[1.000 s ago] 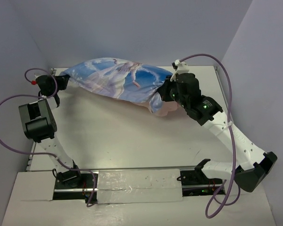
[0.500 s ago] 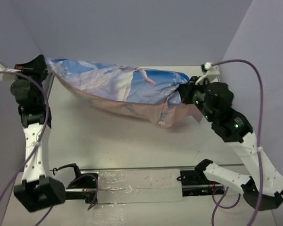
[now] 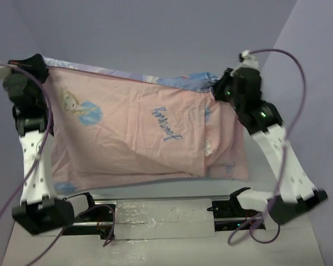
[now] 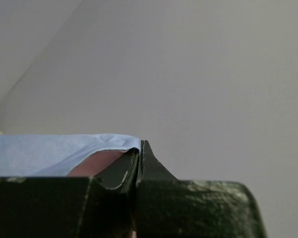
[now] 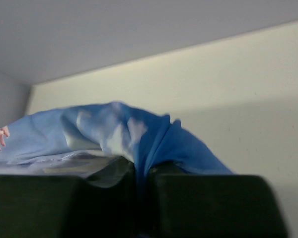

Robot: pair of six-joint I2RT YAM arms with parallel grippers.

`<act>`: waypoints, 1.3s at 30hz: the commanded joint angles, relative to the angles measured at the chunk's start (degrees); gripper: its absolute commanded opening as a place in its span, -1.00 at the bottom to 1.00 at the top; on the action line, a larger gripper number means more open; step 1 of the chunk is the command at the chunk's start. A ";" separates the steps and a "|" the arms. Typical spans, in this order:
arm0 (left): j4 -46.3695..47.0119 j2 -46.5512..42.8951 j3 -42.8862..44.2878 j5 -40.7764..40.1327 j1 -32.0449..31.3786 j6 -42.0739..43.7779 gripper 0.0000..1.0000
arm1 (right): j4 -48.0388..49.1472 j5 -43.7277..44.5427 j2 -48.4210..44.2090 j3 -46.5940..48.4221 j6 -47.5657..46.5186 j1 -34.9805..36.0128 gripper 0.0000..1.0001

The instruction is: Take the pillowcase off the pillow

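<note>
Left gripper (image 3: 40, 65): my jaws are clamped tight on a top corner of the pillowcase (image 3: 144, 138), above the far left corner of the table (image 3: 258, 177). Right gripper (image 3: 217, 88): my jaws are pinched closed on bunched blue fabric at the other top corner, near the far right. The pillowcase hangs stretched between my grippers with its pink side toward the top camera and its lower edge by the table's near edge.
</note>
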 commanded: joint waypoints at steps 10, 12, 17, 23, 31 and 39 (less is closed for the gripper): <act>-38.46 47.98 42.33 4.66 -3.36 8.48 0.99 | -3.20 -4.15 30.13 16.15 -0.48 -6.76 1.00; -32.96 43.78 36.64 1.66 -7.05 10.42 0.99 | -1.36 -4.41 27.41 11.87 -0.83 -6.76 1.00; -20.89 32.34 21.09 3.23 -14.60 13.76 0.99 | 6.12 -7.22 17.92 -3.24 -4.87 -6.15 1.00; -21.06 28.91 17.12 4.64 -25.84 21.06 0.99 | 8.23 -7.67 13.25 -14.68 -10.13 -3.34 1.00; -25.26 36.18 18.32 -1.89 -38.34 25.02 0.99 | 11.57 0.68 19.98 -14.28 -19.02 5.45 1.00; -26.95 40.15 19.39 -0.46 -38.79 23.17 0.99 | 10.09 8.15 33.45 -4.43 -17.09 5.28 1.00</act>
